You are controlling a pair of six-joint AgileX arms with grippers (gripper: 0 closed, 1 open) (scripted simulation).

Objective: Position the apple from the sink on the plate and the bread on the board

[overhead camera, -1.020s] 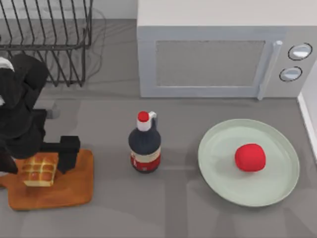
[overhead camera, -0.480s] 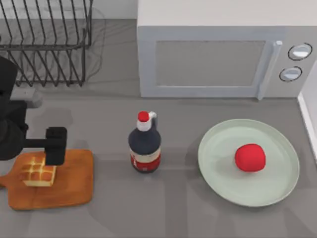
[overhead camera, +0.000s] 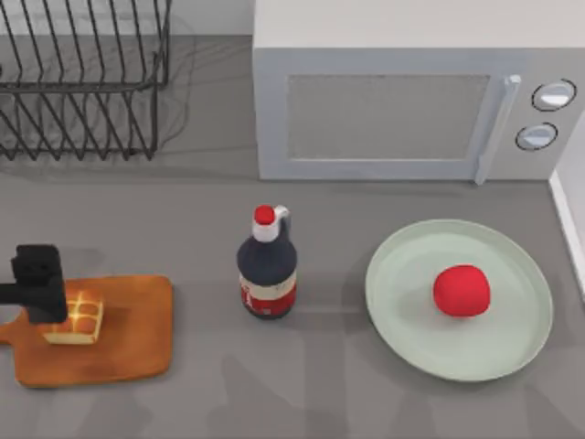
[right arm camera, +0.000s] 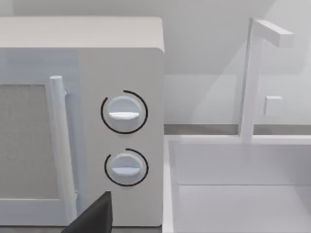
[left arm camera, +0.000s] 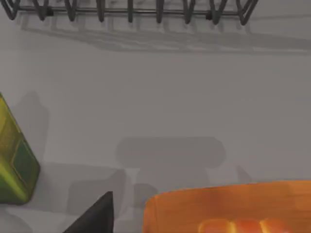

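Bread (overhead camera: 75, 317) sat on the board (overhead camera: 119, 352) at the frame's lower left, touching nothing else, directly below-right of the left tool (overhead camera: 38, 283), whose finger state I could not tell, while the apple (overhead camera: 462, 291) lay on the plate (overhead camera: 402, 311).

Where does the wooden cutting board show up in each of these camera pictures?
Top view: the board lies at the lower left, bread on it, left gripper over its edge.
Left wrist view: the board is the orange slab, with the dish rack beyond it.
Right wrist view: this camera faces the microwave and sink.
Shared landmark: the dish rack, behind the board.
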